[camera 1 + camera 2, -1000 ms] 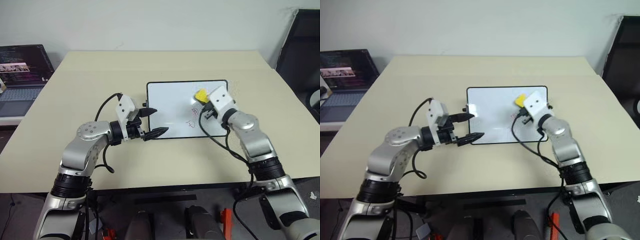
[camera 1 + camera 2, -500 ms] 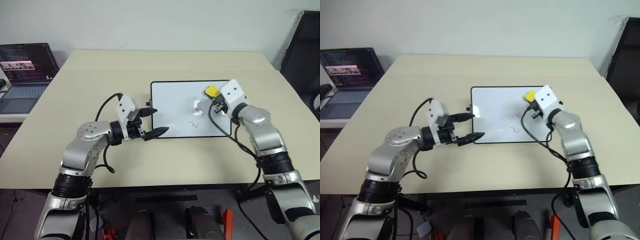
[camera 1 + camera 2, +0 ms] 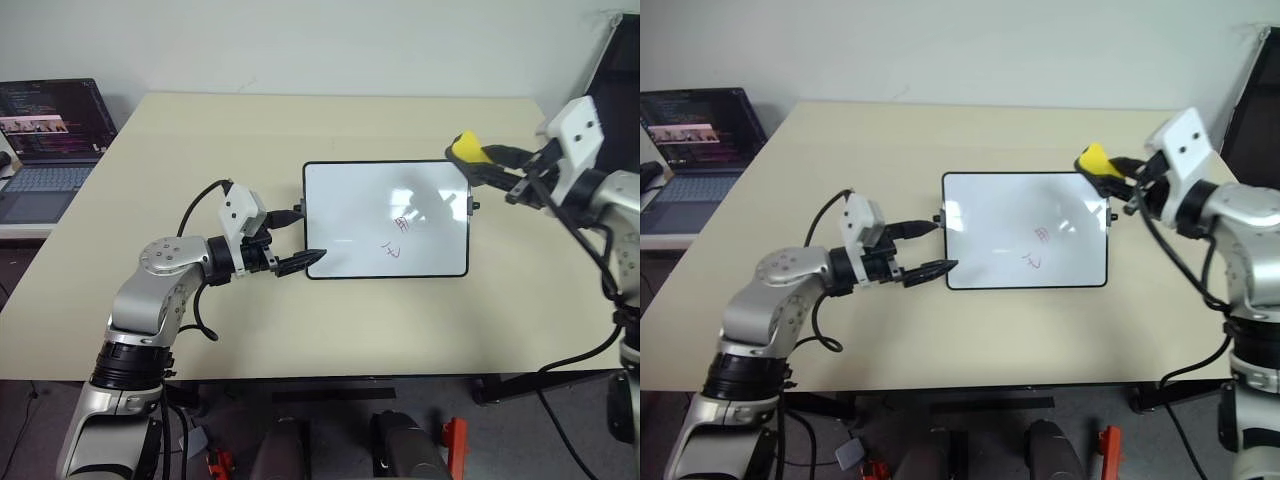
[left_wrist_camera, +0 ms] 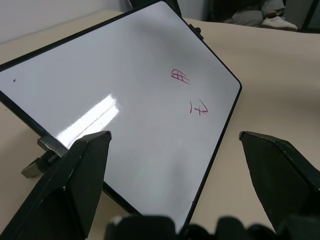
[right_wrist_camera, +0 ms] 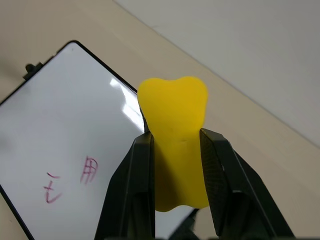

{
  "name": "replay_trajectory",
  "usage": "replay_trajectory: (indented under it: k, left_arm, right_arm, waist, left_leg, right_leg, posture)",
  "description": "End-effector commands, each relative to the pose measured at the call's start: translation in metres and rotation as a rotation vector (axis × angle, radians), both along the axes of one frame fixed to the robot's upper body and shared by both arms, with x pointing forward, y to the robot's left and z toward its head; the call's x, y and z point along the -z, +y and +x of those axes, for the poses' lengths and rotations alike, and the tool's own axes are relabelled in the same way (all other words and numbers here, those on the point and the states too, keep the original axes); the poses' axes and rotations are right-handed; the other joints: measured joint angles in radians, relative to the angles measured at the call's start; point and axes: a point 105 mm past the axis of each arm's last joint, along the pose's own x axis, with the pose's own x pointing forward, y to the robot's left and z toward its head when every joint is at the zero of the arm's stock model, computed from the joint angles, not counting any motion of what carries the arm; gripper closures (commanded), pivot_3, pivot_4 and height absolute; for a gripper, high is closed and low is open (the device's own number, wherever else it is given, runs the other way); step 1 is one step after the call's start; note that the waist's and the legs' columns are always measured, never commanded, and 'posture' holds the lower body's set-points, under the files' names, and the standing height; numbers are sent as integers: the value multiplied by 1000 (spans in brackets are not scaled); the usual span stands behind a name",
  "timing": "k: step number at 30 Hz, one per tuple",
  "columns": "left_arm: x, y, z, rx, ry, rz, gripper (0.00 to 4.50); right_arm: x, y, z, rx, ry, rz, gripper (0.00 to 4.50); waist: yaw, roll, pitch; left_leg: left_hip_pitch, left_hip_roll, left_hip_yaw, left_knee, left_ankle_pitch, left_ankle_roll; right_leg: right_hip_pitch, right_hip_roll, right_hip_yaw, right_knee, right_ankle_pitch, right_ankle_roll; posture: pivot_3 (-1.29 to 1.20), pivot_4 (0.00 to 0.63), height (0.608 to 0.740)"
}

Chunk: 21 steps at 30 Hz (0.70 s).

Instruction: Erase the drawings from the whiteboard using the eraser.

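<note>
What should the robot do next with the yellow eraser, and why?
Probably bring the eraser down onto the whiteboard. The right gripper holds it in the air beside the board's corner, and two red drawings are left.

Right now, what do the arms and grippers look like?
Both arms are silver-grey metal with black joint rings and loose black cables. The left gripper and the right gripper each have a white boxy wrist block and two black tapered jaws.

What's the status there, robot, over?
Right gripper shut on eraser, lifted off whiteboard. Left gripper open at board's left edge. Two red drawings remain. Nothing blocking.
</note>
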Motion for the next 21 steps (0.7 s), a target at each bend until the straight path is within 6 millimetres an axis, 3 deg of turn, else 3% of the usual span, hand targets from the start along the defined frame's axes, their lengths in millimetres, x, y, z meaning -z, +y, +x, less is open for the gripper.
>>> replay_trajectory:
  k: [1,5,8,18,21]
  left_arm:
    - [-21,1,-3,15,-81,7,0]
    - [-25,4,-6,18,-85,15,0]
    - [-26,5,-8,21,-82,28,0]
    - [-24,3,-8,27,-69,31,0]
    - [-23,2,-8,31,-66,27,0]
  right_arm:
    - [7,-12,-7,-9,17,-48,3536]
    - [30,-31,-14,21,89,-135,3536]
    - [30,-38,-20,20,98,-127,3537]
    - [35,-29,-20,-16,112,-147,3537]
    - [30,-16,-18,-47,75,-124,3537]
  waist:
    - [1,0,0]
    - [5,0,0]
    - [3,0,0]
    - [4,0,0]
    - [3,0,0]
  left_leg:
    - [0,0,0,0,0,0]
    - [0,0,0,0,0,0]
    - [0,0,1,0,0,0]
    - [0,0,0,1,0,0]
    - [1,0,0,1,0,0]
  right_leg:
    - [0,0,0,0,0,0]
    - [0,0,0,0,0,0]
    - [0,0,0,1,-1,0]
    - [1,0,0,1,-3,4]
    - [1,0,0,1,-3,4]
  posture:
    - [0,150,740]
    - [0,150,740]
    - [0,150,740]
    - [0,150,740]
    - [0,150,740]
